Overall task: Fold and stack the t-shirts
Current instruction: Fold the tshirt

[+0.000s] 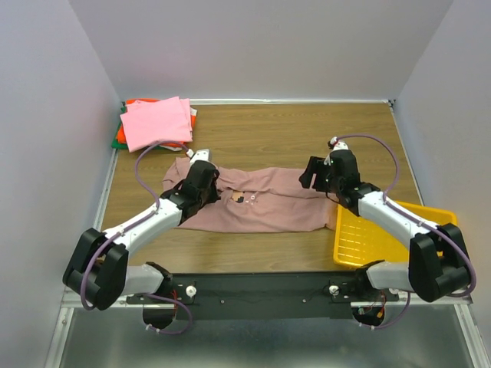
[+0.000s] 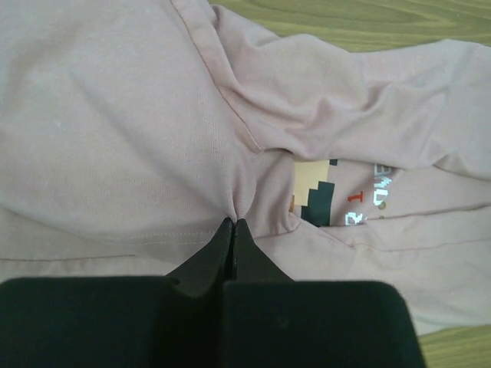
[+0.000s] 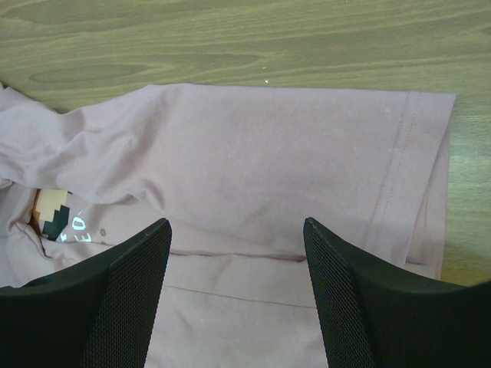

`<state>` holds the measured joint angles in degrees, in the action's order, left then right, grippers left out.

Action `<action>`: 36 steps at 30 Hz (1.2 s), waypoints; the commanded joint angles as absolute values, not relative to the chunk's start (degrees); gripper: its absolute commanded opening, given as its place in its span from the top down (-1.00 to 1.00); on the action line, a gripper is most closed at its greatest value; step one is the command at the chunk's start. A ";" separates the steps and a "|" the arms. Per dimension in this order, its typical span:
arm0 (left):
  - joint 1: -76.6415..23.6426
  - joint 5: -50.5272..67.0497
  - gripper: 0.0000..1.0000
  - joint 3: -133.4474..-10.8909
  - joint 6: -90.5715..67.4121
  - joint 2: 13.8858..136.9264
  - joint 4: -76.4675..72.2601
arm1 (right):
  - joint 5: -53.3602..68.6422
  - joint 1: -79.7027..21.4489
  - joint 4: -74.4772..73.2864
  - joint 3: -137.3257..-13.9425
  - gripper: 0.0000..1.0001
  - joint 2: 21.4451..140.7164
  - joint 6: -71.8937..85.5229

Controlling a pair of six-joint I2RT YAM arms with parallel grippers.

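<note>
The mauve-pink t-shirt (image 1: 268,201) lies crumpled across the middle of the table, its pixel-art print (image 1: 244,198) facing up. My left gripper (image 1: 205,178) is shut on a pinch of the shirt's cloth (image 2: 238,201) near its left end. My right gripper (image 1: 316,175) is open just above the shirt's right end; its fingers (image 3: 130,284) straddle a fold of cloth (image 3: 245,253), touching nothing that I can see. Folded t-shirts, bright pink (image 1: 156,123) on top of orange-red (image 1: 138,102) and green (image 1: 117,142), are stacked at the back left corner.
A yellow plastic tray (image 1: 360,239) sits at the front right, partly under my right arm and touching the shirt's right edge. Grey walls close in the left, right and back. Bare wood table (image 1: 307,130) lies behind the shirt.
</note>
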<state>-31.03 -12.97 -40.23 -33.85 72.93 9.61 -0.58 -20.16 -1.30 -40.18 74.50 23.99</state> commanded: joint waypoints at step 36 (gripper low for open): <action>-20.92 -18.72 0.09 -36.99 -39.64 80.86 2.81 | 0.26 -20.21 -0.62 -39.20 -0.53 76.11 23.38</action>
